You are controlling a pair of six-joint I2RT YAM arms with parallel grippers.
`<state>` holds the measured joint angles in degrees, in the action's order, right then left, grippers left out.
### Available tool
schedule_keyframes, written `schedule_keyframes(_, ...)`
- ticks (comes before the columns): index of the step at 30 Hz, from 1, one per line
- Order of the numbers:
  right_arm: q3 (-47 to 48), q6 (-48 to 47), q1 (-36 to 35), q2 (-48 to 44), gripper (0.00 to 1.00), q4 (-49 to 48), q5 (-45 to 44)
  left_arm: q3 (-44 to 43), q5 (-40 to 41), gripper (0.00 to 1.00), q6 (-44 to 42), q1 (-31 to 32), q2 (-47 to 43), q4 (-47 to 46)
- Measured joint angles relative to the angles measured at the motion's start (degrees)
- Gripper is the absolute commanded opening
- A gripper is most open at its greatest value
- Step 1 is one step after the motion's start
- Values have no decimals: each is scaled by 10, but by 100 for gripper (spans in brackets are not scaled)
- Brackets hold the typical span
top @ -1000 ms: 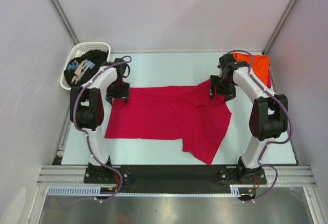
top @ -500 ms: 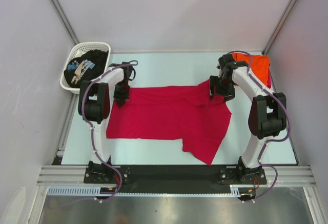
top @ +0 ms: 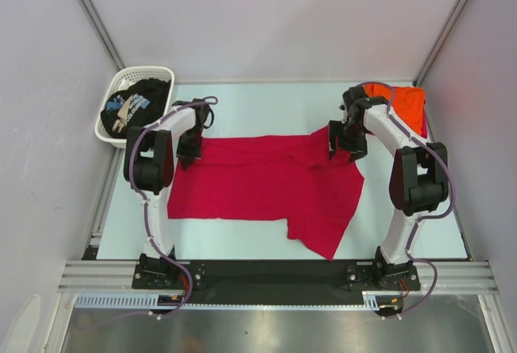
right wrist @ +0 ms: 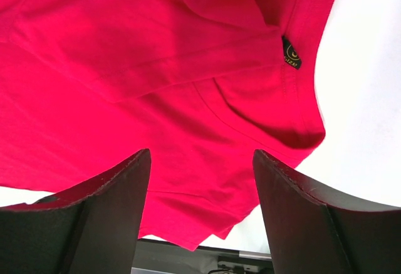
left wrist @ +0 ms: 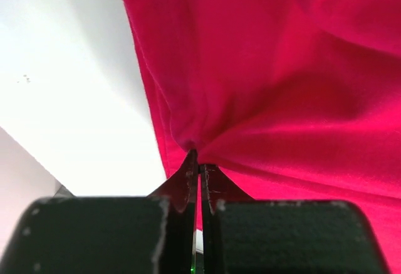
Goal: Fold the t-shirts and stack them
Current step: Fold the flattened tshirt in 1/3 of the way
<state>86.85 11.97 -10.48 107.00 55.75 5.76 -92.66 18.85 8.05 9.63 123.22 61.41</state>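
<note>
Pinching the limp red t-shirt [top: 266, 179] at its far edge suits such soft cloth; left pincer [left wrist: 195, 161] grips it, right pincer [right wrist: 202, 155] gapes.

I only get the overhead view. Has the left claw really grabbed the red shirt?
Observer: Yes. Its wrist view shows the left gripper shut, pinching a gather of the red shirt near its edge.
Operator: And the right one?
Observer: The right gripper is open, jaws apart over the cloth, gripping nothing.
Operator: Any detail I'm missing there?
Observer: A small black label with a yellow mark, sewn to the shirt.
</note>
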Motion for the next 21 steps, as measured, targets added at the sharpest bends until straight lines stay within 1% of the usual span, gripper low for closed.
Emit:
schedule_keyframes(10,17,0,0,42,71,8,2,1,37,0,0,0,0,5)
schedule_keyframes(11,18,1,0,47,71,10,1,1,38,7,0,0,0,6)
schedule_keyframes(12,19,2,0,51,70,11,-1,1,38,29,0,0,0,6)
schedule_keyframes(13,20,3,0,58,70,11,-5,1,38,37,1,0,0,7)
schedule_keyframes(14,21,5,0,64,70,11,-9,1,40,48,0,0,1,8)
schedule_keyframes(16,21,6,1,73,68,9,-15,1,42,56,5,0,1,9)
schedule_keyframes(17,22,7,2,77,67,8,-19,1,44,66,3,0,2,9)
schedule_keyframes(19,28,11,5,87,66,3,-24,1,47,77,4,0,2,10)
schedule_keyframes(20,33,13,7,93,65,0,-26,1,54,85,3,0,2,13)
schedule_keyframes(21,38,15,9,99,64,-2,-30,0,58,87,3,0,1,15)
